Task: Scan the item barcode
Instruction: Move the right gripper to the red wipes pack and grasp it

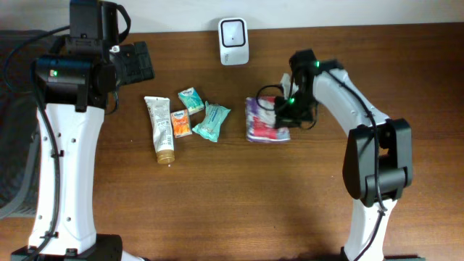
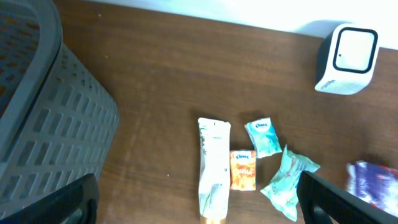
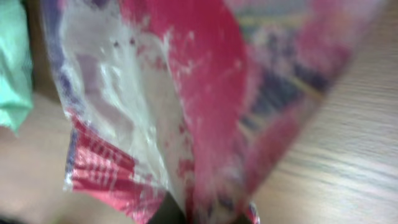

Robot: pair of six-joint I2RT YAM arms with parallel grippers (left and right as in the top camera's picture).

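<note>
Overhead view: right gripper (image 1: 280, 109) is on the red-and-purple crinkly plastic pouch (image 1: 265, 125), which appears to be held above the brown wooden table (image 1: 239, 196), at 3 o'clock of the item row.
Right fingers: together, clamped on the pouch's edge. Right wrist view shows the film bunched between them at the bottom of frame.
Left gripper (image 1: 136, 62): fingers wide apart, holding nothing, at 10 o'clock of the table, well apart from the items.
Scanner: white rounded box scanner (image 1: 233, 40) at 12 o'clock of the table, 11 o'clock from the pouch, well apart.
Other items: white tube (image 1: 161, 127), orange sachet (image 1: 180, 124), teal tissue pack (image 1: 191, 99), crumpled teal wrapper (image 1: 211, 120), none gripped.
Done: grasp looks made.
Left to do: carry to the scanner, present the barcode. No barcode shows in any view, so I cannot tell which side it is on.
</note>
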